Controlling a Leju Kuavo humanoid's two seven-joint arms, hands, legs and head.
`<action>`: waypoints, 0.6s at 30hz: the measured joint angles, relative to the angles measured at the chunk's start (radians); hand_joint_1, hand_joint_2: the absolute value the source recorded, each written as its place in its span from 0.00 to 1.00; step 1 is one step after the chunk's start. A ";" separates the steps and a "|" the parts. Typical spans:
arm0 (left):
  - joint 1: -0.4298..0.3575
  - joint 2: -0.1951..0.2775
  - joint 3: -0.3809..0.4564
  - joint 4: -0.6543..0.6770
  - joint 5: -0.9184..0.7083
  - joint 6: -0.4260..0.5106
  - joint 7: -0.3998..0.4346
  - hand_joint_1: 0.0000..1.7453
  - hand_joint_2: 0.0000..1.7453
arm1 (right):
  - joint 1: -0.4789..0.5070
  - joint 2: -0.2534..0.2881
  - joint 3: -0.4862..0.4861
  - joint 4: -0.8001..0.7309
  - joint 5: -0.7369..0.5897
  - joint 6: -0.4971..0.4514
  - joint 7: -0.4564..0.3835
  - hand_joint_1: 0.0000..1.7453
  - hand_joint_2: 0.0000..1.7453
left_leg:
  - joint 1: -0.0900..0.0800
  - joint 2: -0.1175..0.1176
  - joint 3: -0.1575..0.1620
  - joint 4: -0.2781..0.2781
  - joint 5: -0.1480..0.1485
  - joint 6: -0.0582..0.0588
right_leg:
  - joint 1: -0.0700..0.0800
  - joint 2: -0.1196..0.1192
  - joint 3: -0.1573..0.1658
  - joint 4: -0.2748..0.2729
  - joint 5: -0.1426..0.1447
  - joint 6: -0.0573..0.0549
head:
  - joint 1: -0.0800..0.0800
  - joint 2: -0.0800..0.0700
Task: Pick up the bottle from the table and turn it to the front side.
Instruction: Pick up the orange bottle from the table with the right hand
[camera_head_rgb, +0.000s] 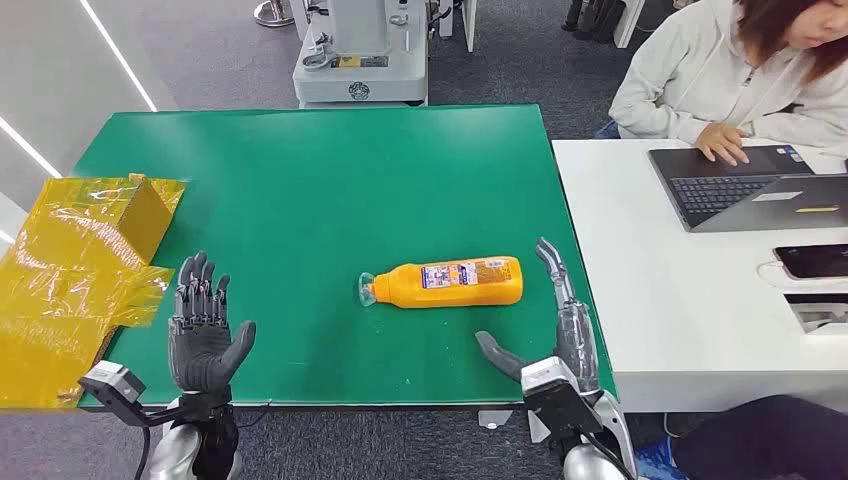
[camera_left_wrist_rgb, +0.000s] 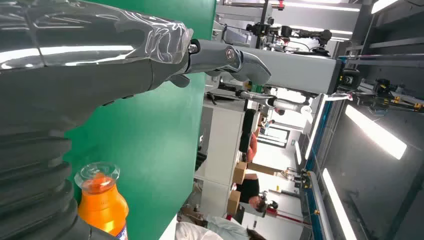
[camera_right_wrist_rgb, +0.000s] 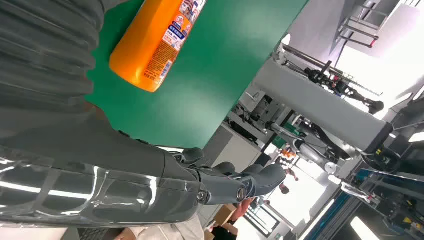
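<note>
Your bottle (camera_head_rgb: 450, 283) lies on its side on the green counter (camera_head_rgb: 320, 190), toward the near edge and closer to the right edge than the left. It is orange with a printed label facing up, and its clear cap end points toward the left edge while its flat base points right. In the right wrist view the bottle (camera_right_wrist_rgb: 155, 42) shows its base end and label on the green surface; in the left wrist view you see its clear cap (camera_left_wrist_rgb: 97, 174) and orange neck.

Your right hand (camera_head_rgb: 555, 320) stands near the bottle's base, by the near right corner, apart from the bottle. Its fingers are straight and spread, thumb out toward the left, and it holds nothing.

Your left hand (camera_head_rgb: 203, 325) is near the near left corner, well apart from the bottle, palm turned inward, fingers spread wide and holding nothing.

On the left part of the counter you have crumpled yellow plastic wrap with a yellow box (camera_head_rgb: 75, 265). A white counter (camera_head_rgb: 660, 300) sits against the right edge; a person (camera_head_rgb: 740, 80) sits there with one hand on a laptop (camera_head_rgb: 745, 185), and a phone (camera_head_rgb: 812, 261) lies nearer. A grey machine base (camera_head_rgb: 360, 60) stands beyond the far edge.
</note>
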 joint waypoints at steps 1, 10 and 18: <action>0.000 0.000 0.000 0.000 0.000 0.000 0.000 0.00 1.00 | -0.001 0.000 0.000 0.000 0.000 0.000 0.000 0.00 1.00 | 0.000 0.000 0.000 0.000 0.000 0.000 | 0.000 0.000 0.000 0.000 0.000 0.000 | 0.000 0.000; 0.001 0.000 0.000 0.000 -0.002 -0.003 0.000 0.00 1.00 | -0.005 0.000 -0.003 0.000 0.000 0.001 0.000 0.00 1.00 | 0.000 0.000 0.000 0.000 0.000 0.000 | 0.000 0.000 0.000 0.000 0.000 0.000 | 0.000 0.000; 0.003 -0.007 0.000 0.000 -0.019 -0.006 0.009 0.00 1.00 | -0.011 0.000 -0.003 0.000 0.002 0.006 0.004 0.00 1.00 | 0.000 0.000 0.000 0.000 0.000 0.000 | 0.000 0.000 0.000 0.000 0.000 0.000 | 0.000 0.000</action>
